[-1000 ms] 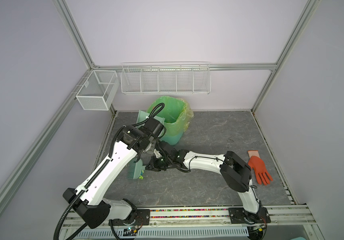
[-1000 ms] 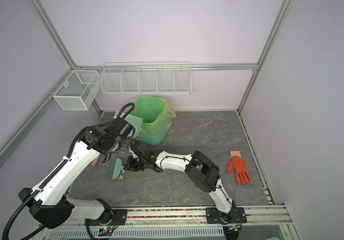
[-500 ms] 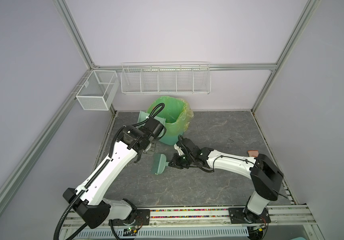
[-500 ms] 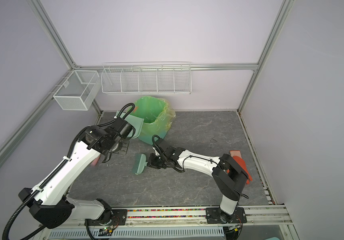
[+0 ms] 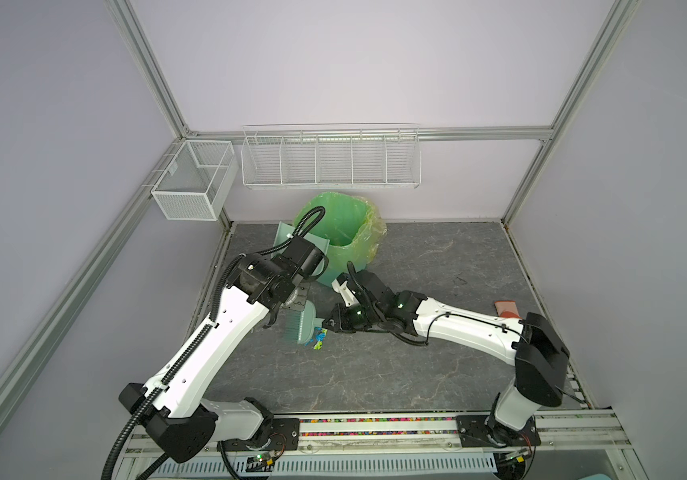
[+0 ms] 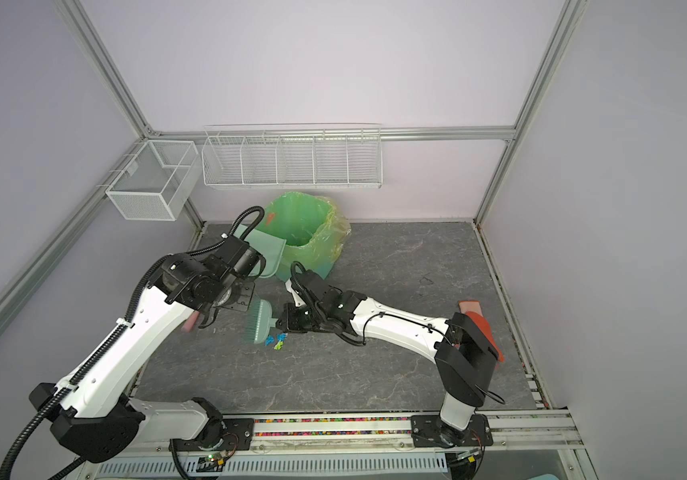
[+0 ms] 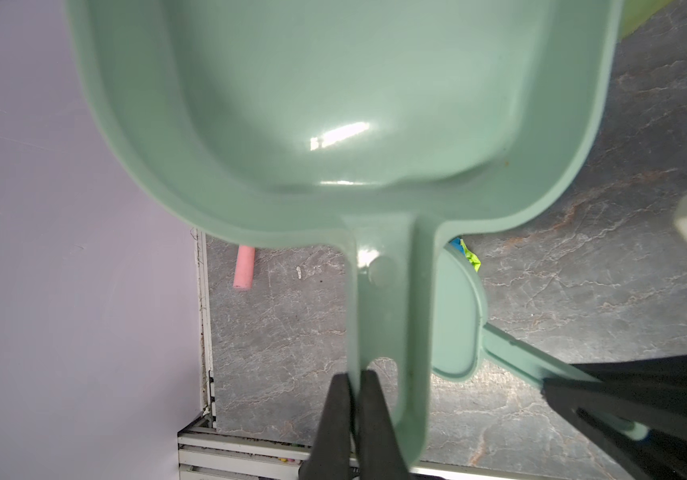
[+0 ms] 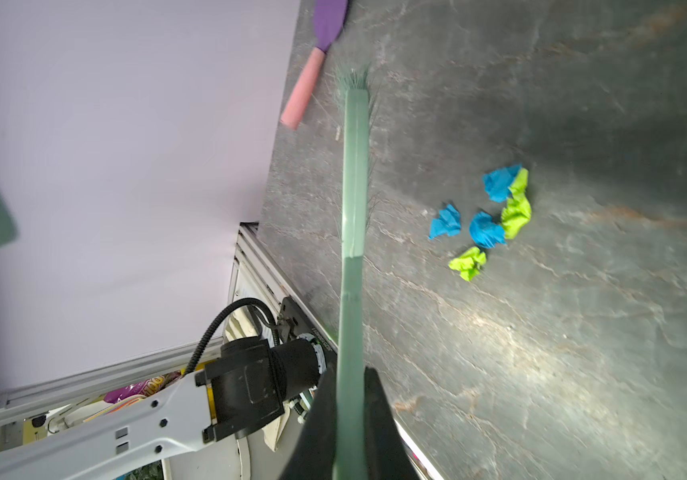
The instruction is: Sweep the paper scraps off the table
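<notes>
Table: the big flat dark grey table [image 5: 416, 257] with pale veins fills the lower half of both top views.
Paper scraps: a small bunch of crumpled blue and lime paper scraps [image 8: 487, 216] lies on the table, left of the middle in both top views [image 5: 317, 337] [image 6: 275, 340].
Brush: a pale green plastic brush [image 8: 354, 166] with a long handle has its head just beside the scraps, on their left in a top view [image 5: 302, 328]. It does not touch them.
Right gripper: the right gripper [image 8: 350, 374] squeezes the brush handle tight.
Left gripper: the left gripper [image 7: 354, 378] pinches one side of the loop at the end of the dustpan handle.
Dustpan: the pale green plastic dustpan [image 7: 333, 104] is held up, above the brush.
Spatula: a purple spatula with a pink handle [image 8: 302, 91] lies by the table's left edge.
Glove: an orange rubber glove [image 6: 481, 322] lies at the right, partly behind the right arm.
Bin: a green bin [image 5: 341, 232] with a plastic bag stands at the back.
Wall: a white wire rack [image 5: 329, 162] and a white mesh basket [image 5: 192, 183] hang above.
</notes>
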Action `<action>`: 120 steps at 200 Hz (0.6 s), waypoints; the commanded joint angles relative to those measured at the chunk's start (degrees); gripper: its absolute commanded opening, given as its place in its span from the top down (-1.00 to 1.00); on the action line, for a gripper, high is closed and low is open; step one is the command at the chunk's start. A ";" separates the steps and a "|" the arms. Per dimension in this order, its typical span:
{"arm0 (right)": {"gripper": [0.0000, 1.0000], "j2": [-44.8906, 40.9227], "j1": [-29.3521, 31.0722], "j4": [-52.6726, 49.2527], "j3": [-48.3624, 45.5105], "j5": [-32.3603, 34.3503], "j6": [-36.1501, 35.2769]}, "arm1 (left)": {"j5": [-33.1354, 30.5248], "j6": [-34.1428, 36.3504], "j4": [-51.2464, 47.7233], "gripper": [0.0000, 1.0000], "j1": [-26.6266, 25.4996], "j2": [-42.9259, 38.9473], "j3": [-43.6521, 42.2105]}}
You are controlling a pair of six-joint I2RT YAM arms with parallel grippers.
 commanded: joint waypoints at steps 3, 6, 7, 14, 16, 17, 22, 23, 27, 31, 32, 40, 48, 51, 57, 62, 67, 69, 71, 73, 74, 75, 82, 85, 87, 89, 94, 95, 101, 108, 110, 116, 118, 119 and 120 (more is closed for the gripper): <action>0.86 3.61 -0.02 5.08 2.60 -4.39 -2.46 | -1.94 -3.00 -1.61 1.00 0.40 -0.28 -1.52; 0.86 4.10 -0.06 5.43 2.93 -4.98 -2.46 | -2.06 -3.26 -1.62 1.00 0.48 -0.29 -1.75; 0.86 4.25 -0.08 5.55 3.02 -5.15 -2.46 | -2.09 -3.37 -1.63 1.00 0.48 -0.26 -1.84; 0.87 5.38 0.00 6.44 3.74 -6.39 -2.46 | -3.02 -4.23 -1.93 1.00 0.49 -0.03 -2.44; 0.87 5.68 0.02 6.73 3.94 -6.67 -2.42 | -3.45 -4.56 -2.09 1.00 0.49 0.00 -2.60; 0.86 5.83 0.00 6.86 3.96 -6.88 -2.44 | -3.58 -4.68 -2.09 1.00 0.49 -0.03 -2.70; 0.86 6.65 0.04 7.75 4.20 -7.67 -2.46 | -4.38 -5.27 -2.08 1.00 0.49 -0.03 -3.10; 0.86 6.80 0.06 7.89 4.22 -7.86 -2.37 | -4.44 -5.34 -2.13 1.00 0.49 -0.04 -3.13; 0.86 7.34 0.09 8.48 4.40 -8.37 -2.37 | -3.92 -5.34 -2.11 1.00 0.49 -0.15 -3.30; 0.86 7.86 0.16 8.96 4.55 -8.74 -2.40 | -3.18 -5.12 -1.82 1.00 0.49 -0.35 -3.52; 0.86 7.93 0.16 9.07 4.57 -8.75 -2.39 | -3.01 -5.09 -1.73 1.00 0.49 -0.46 -3.65; 0.86 8.64 0.30 9.54 4.68 -9.10 -2.59 | -1.72 -4.46 -0.33 1.00 0.45 -1.20 -4.39; 0.86 9.25 0.33 10.08 4.68 -9.40 -2.68 | -1.47 -5.03 0.69 1.00 0.49 -2.08 -5.17; 0.86 9.47 0.33 10.20 4.68 -9.56 -2.80 | -1.43 -5.30 0.89 1.00 0.47 -2.36 -5.36; 0.86 9.74 0.32 10.21 4.90 -9.83 -3.12 | -1.53 -5.91 0.94 1.00 0.49 -2.50 -5.32; 0.86 10.00 0.34 9.94 5.10 -9.90 -3.47 | -1.64 -6.48 0.63 1.00 0.49 -2.43 -5.28; 0.86 10.31 0.29 9.47 5.31 -10.03 -3.88 | -1.69 -7.04 0.18 1.00 0.49 -2.34 -5.01; 0.86 10.29 0.24 9.38 5.36 -10.06 -4.00 | -1.71 -7.24 0.04 1.00 0.49 -2.23 -5.00; 0.86 10.36 0.27 9.18 5.44 -10.07 -4.06 | -1.69 -7.40 -0.12 1.00 0.49 -2.11 -4.94; 0.86 10.37 0.30 9.09 5.42 -10.07 -4.22 | -1.76 -7.53 -0.32 1.00 0.49 -2.08 -4.88; 0.86 10.42 0.28 9.04 5.44 -10.07 -4.27 | -1.77 -7.61 -0.45 1.00 0.49 -2.03 -4.85; 0.87 10.44 0.31 9.02 5.46 -10.07 -4.33 | -1.77 -7.74 -0.52 1.00 0.49 -1.96 -4.84; 0.87 10.59 0.34 8.83 5.32 -9.90 -4.54 | -1.66 -8.55 -1.29 1.00 0.49 -1.62 -4.58; 0.86 10.63 0.34 8.75 5.20 -9.83 -4.56 | -1.61 -9.07 -1.56 1.00 0.49 -1.43 -4.48; 0.86 10.71 0.28 8.74 5.09 -9.86 -4.57 | -1.49 -9.36 -1.73 1.00 0.47 -1.38 -4.43; 0.86 10.77 0.28 8.74 4.99 -9.88 -4.51 | -1.33 -9.54 -1.86 1.00 0.48 -1.37 -4.38; 0.86 10.96 0.22 8.58 4.92 -10.10 -4.35 | -0.84 -10.06 -2.01 1.00 0.49 -1.20 -4.40; 0.86 10.98 0.19 8.57 4.89 -10.13 -4.33 | -0.74 -10.15 -2.05 1.00 0.49 -1.15 -4.39; 0.86 11.31 0.22 8.27 4.91 -10.46 -4.22 | 0.18 -10.40 -2.37 1.00 0.49 -1.05 -4.15; 0.86 11.66 0.14 7.72 4.78 -10.82 -4.12 | 1.24 -10.97 -2.67 1.00 0.49 -1.00 -3.95; 0.86 11.75 0.16 7.58 4.71 -10.85 -4.06 | 1.48 -11.13 -2.69 1.00 0.47 -1.01 -3.95; 0.86 12.07 0.02 7.14 4.57 -11.20 -4.03 | 2.44 -11.31 -2.52 1.00 0.49 -1.10 -4.24; 0.86 12.16 0.00 6.95 4.39 -11.25 -4.04 | 2.68 -11.30 -2.46 1.00 0.49 -1.15 -4.35; 0.86 12.19 0.00 6.83 4.39 -11.34 -4.00 | 2.83 -11.30 -2.40 1.00 0.49 -1.21 -4.37; 0.86 12.21 -0.05 6.73 4.36 -11.37 -4.02 | 2.99 -11.34 -2.42 1.00 0.49 -1.20 -4.42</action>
